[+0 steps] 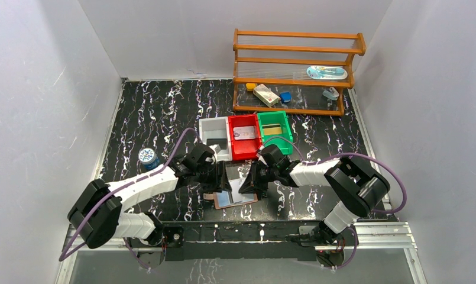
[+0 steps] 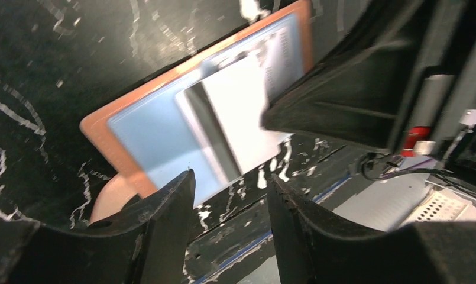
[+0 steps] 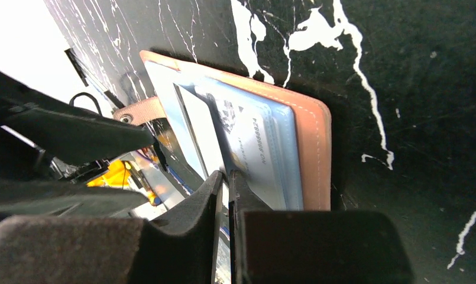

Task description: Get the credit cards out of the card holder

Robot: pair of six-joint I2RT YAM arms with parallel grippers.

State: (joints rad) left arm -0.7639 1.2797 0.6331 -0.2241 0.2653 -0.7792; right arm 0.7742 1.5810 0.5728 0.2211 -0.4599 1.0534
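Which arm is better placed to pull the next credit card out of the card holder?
Right. The right gripper is pinched shut on the edge of a credit card inside the open card holder, ready to draw it out. The left gripper hangs open beside the holder, gripping nothing.

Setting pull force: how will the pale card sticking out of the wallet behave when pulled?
Card looks flat with straight edges, so it is probably stiff and light. Its smooth face suggests it may slip from the right jaws. Nothing visibly pins the wallet, so it may drag along.
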